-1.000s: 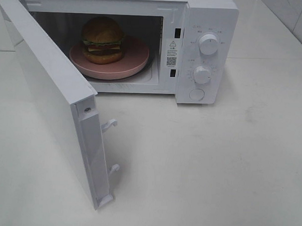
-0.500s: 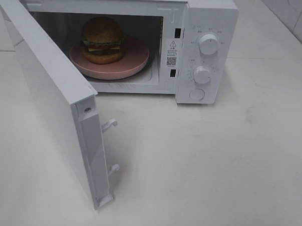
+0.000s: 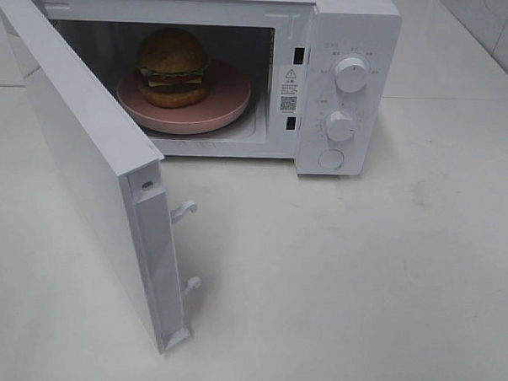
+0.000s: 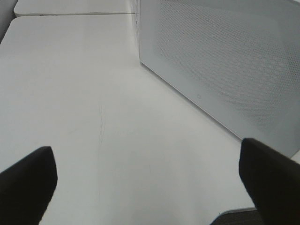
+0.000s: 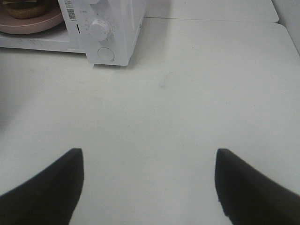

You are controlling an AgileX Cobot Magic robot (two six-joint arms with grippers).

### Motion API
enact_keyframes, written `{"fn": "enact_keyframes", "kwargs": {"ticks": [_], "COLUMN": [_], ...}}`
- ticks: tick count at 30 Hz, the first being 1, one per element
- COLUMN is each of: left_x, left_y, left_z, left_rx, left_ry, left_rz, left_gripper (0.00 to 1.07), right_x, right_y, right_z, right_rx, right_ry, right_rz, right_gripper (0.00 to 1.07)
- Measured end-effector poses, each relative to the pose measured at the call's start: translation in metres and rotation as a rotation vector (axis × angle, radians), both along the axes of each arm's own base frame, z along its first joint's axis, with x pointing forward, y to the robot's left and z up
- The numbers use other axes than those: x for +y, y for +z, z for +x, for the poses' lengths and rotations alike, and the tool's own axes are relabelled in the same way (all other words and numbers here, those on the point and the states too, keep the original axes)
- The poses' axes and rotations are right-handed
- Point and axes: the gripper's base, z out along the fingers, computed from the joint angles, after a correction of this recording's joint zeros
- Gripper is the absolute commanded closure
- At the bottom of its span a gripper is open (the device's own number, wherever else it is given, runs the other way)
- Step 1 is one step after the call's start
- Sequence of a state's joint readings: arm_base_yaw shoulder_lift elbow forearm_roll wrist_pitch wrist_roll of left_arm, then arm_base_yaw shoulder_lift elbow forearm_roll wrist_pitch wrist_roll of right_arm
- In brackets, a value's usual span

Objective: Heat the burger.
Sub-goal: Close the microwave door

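The burger (image 3: 173, 66) stands upright on a round pink plate (image 3: 228, 101) inside the white microwave (image 3: 354, 26). The microwave door (image 3: 87, 158) hangs wide open toward the front left. Neither arm shows in the exterior view. My left gripper (image 4: 147, 180) is open and empty, low over the table beside the door's perforated outer face (image 4: 225, 65). My right gripper (image 5: 149, 185) is open and empty over the table, well in front of the microwave's control panel (image 5: 104, 28). A bit of the burger (image 5: 26, 7) and the plate (image 5: 33, 21) show in the right wrist view.
The control panel carries two white knobs (image 3: 351, 74) (image 3: 340, 126) and a round button (image 3: 331, 158). Two latch hooks (image 3: 184, 209) stick out from the door's edge. White table (image 3: 360, 271) stretches in front and to the right.
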State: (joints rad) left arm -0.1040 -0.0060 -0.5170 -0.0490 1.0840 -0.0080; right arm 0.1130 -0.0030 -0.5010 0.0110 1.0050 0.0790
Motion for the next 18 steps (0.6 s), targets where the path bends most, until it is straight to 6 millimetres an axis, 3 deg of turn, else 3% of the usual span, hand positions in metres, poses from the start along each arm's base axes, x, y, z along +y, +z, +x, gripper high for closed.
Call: {"fn": "enact_keyframes", "kwargs": {"ticks": [18], "left_x": [0.0000], "left_y": [0.0000], "left_z": [0.0000], "left_rx": [0.000], "left_ry": [0.000], "left_rz": [0.000], "left_gripper": [0.09], "right_x": [0.0000], "right_y": [0.0000], "right_z": [0.0000], "right_rx": [0.000], "right_ry": [0.000], "right_rz": [0.000], "right_gripper": [0.32]}}
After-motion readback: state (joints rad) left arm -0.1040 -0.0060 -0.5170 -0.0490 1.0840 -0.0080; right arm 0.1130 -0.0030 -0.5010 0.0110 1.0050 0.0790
